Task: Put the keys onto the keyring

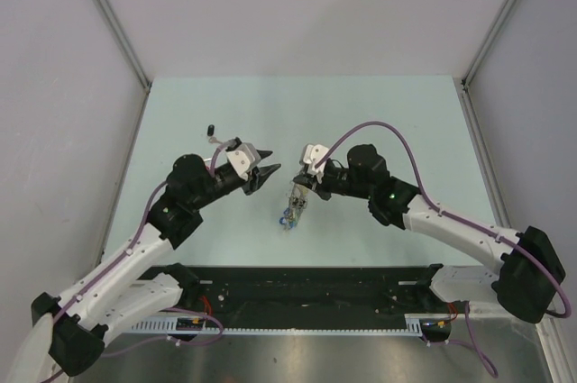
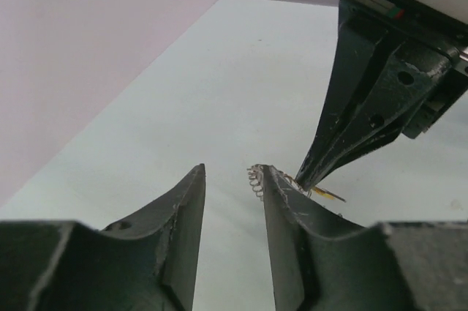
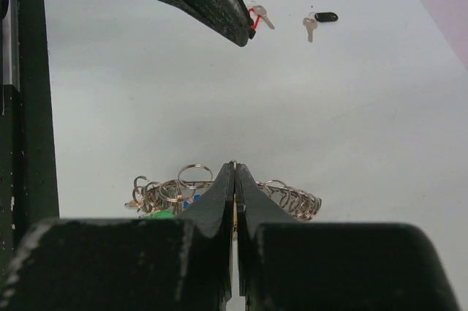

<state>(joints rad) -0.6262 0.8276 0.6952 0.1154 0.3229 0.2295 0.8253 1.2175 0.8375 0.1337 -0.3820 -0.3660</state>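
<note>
My right end effector [image 3: 234,168] was pressed shut on the keyring [image 3: 167,194], a light, jangly, slippery bundle at mid-table [image 3: 365,121]. My left end effector [image 2: 232,173] was spread, empty. The red-tagged key [image 3: 257,17] and black-fobbed key [image 3: 326,17] lay beyond: thin, stiff, best pinched by their heads

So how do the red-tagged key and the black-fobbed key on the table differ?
What hangs on them: a red tag on one small silver key, a black fob on the other. In the right wrist view the red-tagged key is partly hidden behind a finger of the left gripper; the black-fobbed key lies in the open. Both lie loose on the pale table.
</note>
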